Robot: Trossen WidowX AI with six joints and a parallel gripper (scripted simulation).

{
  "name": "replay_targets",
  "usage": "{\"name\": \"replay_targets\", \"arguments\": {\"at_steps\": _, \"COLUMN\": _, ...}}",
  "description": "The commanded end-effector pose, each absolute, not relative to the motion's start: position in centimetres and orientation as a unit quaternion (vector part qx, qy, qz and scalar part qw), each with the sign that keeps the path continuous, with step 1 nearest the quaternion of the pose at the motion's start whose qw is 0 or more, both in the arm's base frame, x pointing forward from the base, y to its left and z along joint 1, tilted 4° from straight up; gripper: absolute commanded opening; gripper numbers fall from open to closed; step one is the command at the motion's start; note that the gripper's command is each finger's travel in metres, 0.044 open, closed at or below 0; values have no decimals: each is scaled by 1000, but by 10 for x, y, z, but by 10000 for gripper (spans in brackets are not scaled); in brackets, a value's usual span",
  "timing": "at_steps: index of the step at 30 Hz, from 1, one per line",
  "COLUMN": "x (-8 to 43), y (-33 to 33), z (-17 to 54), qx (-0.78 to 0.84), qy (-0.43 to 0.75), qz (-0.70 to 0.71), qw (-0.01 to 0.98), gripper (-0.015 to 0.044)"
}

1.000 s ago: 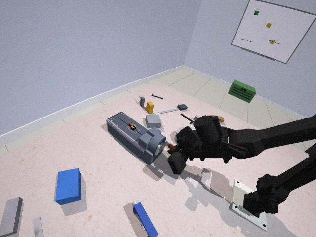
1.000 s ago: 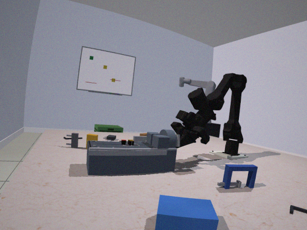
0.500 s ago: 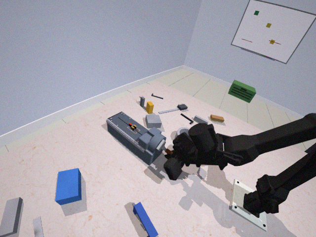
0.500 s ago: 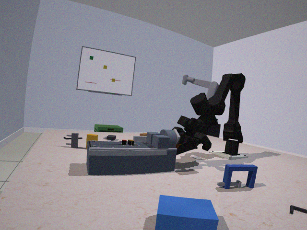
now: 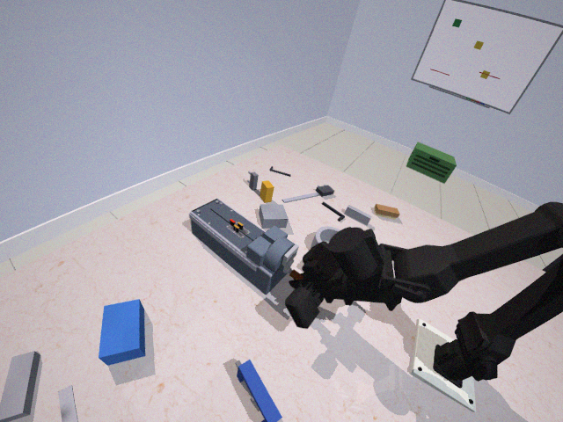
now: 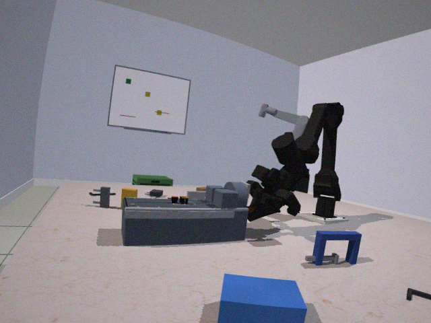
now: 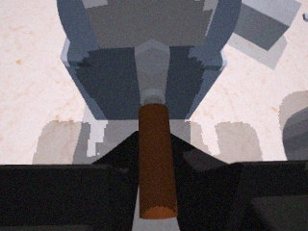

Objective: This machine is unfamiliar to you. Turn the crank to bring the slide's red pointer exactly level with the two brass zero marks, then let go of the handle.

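Observation:
The dark blue-grey machine (image 5: 227, 255) (image 6: 184, 227) stands on the floor. On its slide the red pointer (image 5: 231, 221) (image 6: 174, 199) sits a little off the two brass zero marks (image 5: 238, 226) (image 6: 183, 199), on the side away from the crank. The grey crank arm (image 7: 152, 72) hangs downward from the hub in the wrist view. Its brown handle (image 5: 296, 274) (image 7: 155, 154) points toward the wrist camera. My gripper (image 7: 150, 137) is shut on the handle, with one black finger on each side. In the top and exterior views the arm's hand partly hides the crank.
A grey block (image 5: 274, 215) and a yellow block (image 5: 266, 192) (image 6: 129, 196) stand beside the machine. A round grey-white object (image 5: 326, 235) is close behind the hand. A blue block (image 5: 120, 331) (image 6: 262, 295) and a blue arch (image 5: 259, 390) (image 6: 337, 235) are on the other side.

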State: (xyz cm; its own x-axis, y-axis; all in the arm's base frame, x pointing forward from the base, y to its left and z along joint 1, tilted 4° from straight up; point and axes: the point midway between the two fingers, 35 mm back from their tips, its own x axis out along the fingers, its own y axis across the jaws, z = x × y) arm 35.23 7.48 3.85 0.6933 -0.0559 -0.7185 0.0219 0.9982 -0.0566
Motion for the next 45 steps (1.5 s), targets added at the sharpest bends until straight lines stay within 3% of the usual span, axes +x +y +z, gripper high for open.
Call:
{"name": "replay_targets", "arguments": {"at_steps": 1, "x": 352, "y": 84, "z": 37, "qx": -20, "qy": 393, "qz": -10, "qw": 919, "gripper": 0}}
{"name": "replay_targets", "arguments": {"at_steps": 45, "x": 353, "y": 95, "z": 43, "qx": -20, "qy": 393, "qz": -10, "qw": 919, "gripper": 0}}
